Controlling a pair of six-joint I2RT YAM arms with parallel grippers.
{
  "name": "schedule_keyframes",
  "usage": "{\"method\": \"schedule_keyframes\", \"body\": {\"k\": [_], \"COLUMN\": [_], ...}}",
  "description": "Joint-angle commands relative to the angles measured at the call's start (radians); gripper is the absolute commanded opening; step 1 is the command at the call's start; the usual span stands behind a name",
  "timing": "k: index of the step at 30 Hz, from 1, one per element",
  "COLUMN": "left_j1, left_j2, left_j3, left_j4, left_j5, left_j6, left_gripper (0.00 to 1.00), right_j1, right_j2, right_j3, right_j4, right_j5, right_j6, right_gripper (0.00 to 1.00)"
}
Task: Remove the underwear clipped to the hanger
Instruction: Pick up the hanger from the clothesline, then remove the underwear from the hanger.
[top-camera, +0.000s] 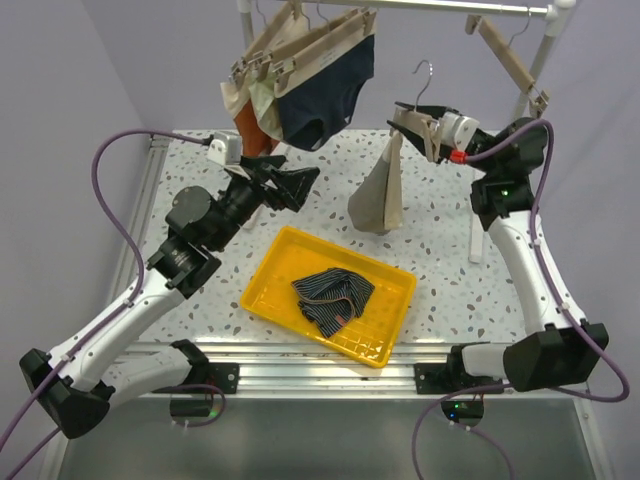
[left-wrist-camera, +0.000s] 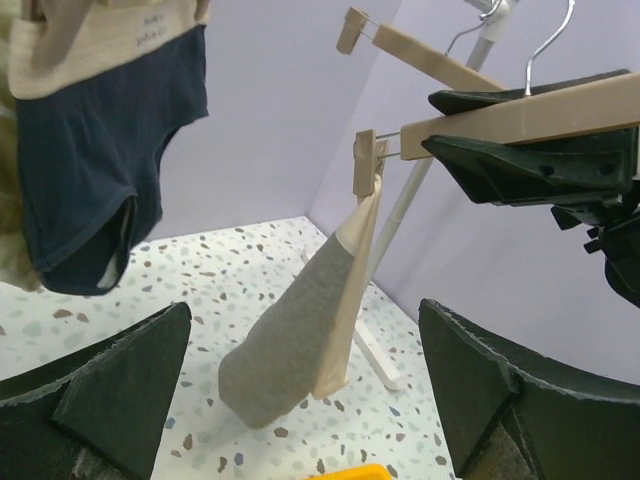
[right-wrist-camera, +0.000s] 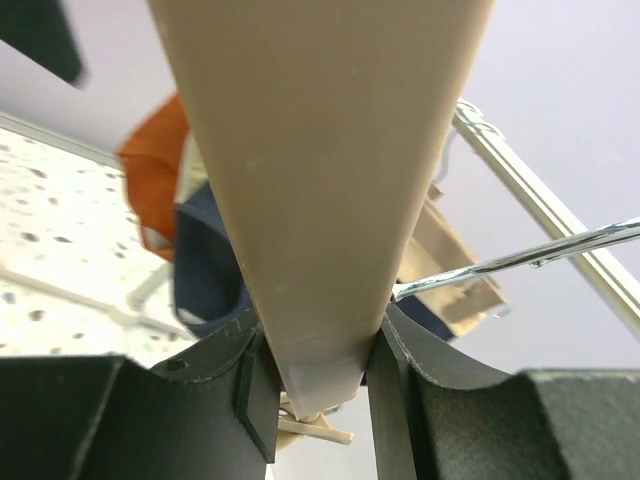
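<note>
A grey underwear with a cream band hangs by one clip from a wooden hanger. Its lower end hangs free above the table. My right gripper is shut on that hanger's bar, holding it above the table, a little right of its middle. My left gripper stands open just left of the grey underwear, apart from it, with nothing between its fingers. A navy underwear, an orange-red one and a pale one hang clipped on the rack at the back left.
A yellow tray near the front holds a striped navy underwear. The rack's rail crosses the top, with an empty hanger at the right. The rack's white foot stands by the right arm.
</note>
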Motion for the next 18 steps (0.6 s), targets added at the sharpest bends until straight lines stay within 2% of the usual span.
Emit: {"method": "schedule_keyframes", "body": {"k": [1, 5, 6, 8, 9, 10, 11, 14, 18], "left_j1": [0.021, 0.067, 0.082, 0.138, 0.162, 0.207, 0.229, 0.266, 0.265], "left_j2": [0.032, 0.064, 0.079, 0.102, 0.111, 0.12, 0.142, 0.174, 0.188], "left_j3": [0.034, 0.045, 0.048, 0.05, 0.05, 0.045, 0.042, 0.036, 0.085], "left_j4": [0.036, 0.08, 0.106, 0.146, 0.188, 0.215, 0.276, 0.344, 0.26], "left_j5": [0.084, 0.214, 0.29, 0.372, 0.457, 0.501, 0.574, 0.616, 0.587], "left_j6": [-0.087, -0.158, -0.178, -0.25, -0.284, -0.366, -0.409, -0.526, -0.459], "left_gripper": [1.0, 1.0, 1.0, 1.0, 1.0, 1.0, 1.0, 0.99, 1.0], "right_j1": [0.002, 0.002, 0.002, 0.003, 0.003, 0.003, 0.003, 0.006, 0.005], "right_j2": [-0.077, -0.144, -0.172, -0.2, -0.218, -0.23, -0.249, -0.266, -0.249], "right_j3": [-0.057, -0.094, -0.105, -0.119, -0.12, -0.122, -0.126, -0.12, -0.083], "right_j4": [0.034, 0.008, -0.015, -0.06, -0.078, -0.098, -0.16, -0.32, -0.426], "right_j5": [-0.107, -0.193, -0.207, -0.25, -0.26, -0.268, -0.268, -0.213, -0.138], "right_j6": [0.057, 0.06, 0.048, 0.014, 0.0, -0.015, -0.079, -0.243, -0.324], "right_gripper": [0.0, 0.0, 0.0, 0.0, 0.0, 0.0, 0.0, 0.0, 0.0]}}
